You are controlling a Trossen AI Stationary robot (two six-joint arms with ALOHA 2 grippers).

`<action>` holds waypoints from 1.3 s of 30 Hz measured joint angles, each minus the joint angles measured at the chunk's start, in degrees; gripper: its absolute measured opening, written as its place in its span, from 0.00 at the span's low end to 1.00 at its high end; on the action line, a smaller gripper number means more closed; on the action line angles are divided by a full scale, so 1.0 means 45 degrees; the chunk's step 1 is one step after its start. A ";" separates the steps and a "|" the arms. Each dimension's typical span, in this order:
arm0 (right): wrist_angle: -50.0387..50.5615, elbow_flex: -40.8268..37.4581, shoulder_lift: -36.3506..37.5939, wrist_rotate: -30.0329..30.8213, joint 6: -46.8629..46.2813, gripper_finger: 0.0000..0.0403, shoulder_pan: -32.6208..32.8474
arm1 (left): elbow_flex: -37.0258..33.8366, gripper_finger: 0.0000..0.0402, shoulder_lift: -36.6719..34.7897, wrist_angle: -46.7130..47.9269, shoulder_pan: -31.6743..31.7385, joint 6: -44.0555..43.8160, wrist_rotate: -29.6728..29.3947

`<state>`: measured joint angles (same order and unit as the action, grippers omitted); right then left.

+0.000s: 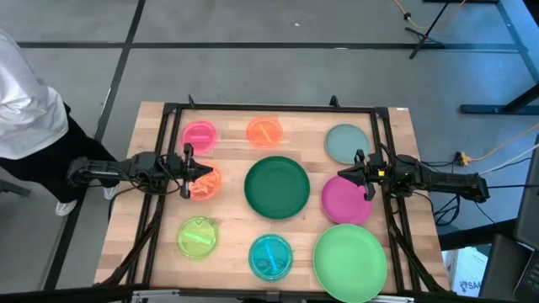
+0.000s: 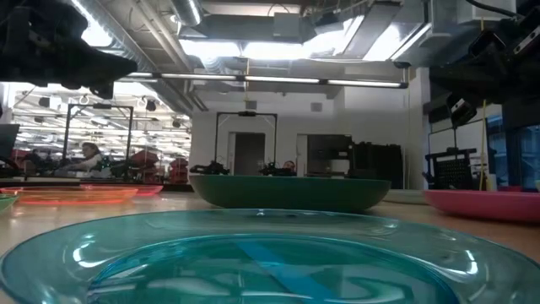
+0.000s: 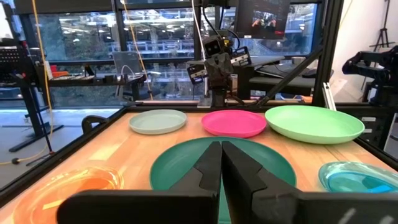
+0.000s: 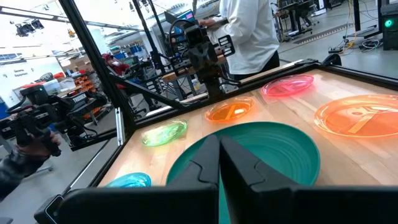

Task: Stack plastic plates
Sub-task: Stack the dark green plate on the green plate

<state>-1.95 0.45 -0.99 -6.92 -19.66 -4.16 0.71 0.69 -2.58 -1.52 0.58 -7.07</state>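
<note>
Nine plates laid out singly, stacking not yet begun

Found flat on the counter [image 1: 229,244], rims up, no plate resting on another. Arranged roughly in three rows:
- far row: pink plate [image 1: 200,135], orange plate [image 1: 264,130], grey-blue plate [image 1: 346,143];
- middle row: second orange plate [image 1: 206,183], dark green plate [image 1: 276,187], magenta plate [image 1: 346,200];
- near row: yellow-green plate [image 1: 198,237], cyan plate [image 1: 270,257], light green plate [image 1: 350,261].

Left claw [image 1: 192,172] positioned over the left edge of the second orange plate, aimed toward the dark green plate; clenched, nothing seen between the fingers in the left wrist view. Right claw [image 1: 358,172] positioned between the grey-blue and magenta plates, facing the dark green plate from the opposite side; likewise clenched and empty in the right wrist view.

Step in hand, as judged: selection of a first plate, no grasp made. Next move likely to call for releasing one claw, lowering over a rim, pinching the edge, then lifting and centring over a plate of matching size. Larger opaque plates best taken as bases, smaller translucent ones on top.

Orientation: all plates round, so no long axis and no heading to record; open faces upward, bases down. Rim approachable from any side.
</note>
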 joint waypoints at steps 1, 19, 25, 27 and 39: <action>0.0003 0.0000 0.0003 0.0000 0.0005 0.02 0.0000 | 0.0000 0.02 0.0000 -0.0029 0.0000 0.0000 -0.0032; -0.0568 0.0000 0.0005 0.0774 0.0175 0.02 0.0000 | 0.0000 0.02 0.0474 -0.3626 0.0001 -0.0996 -0.0211; -0.0547 0.0000 0.0000 0.1181 -0.0015 0.02 0.0000 | 0.0000 0.02 0.2309 -0.6977 0.0001 -0.0847 0.0421; -0.0565 0.0000 0.0000 0.1409 -0.0173 0.02 0.0000 | 0.0000 0.02 0.3196 -0.8052 -0.0004 -0.0718 0.0900; -0.0630 0.0230 -0.1892 0.1684 -0.0356 0.02 0.0268 | 0.2982 0.02 1.0034 -1.0051 -0.0126 0.0310 0.0022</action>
<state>-4.78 1.48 -9.51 0.66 -21.26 -2.96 14.13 45.84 -47.81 -2.09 1.97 -6.97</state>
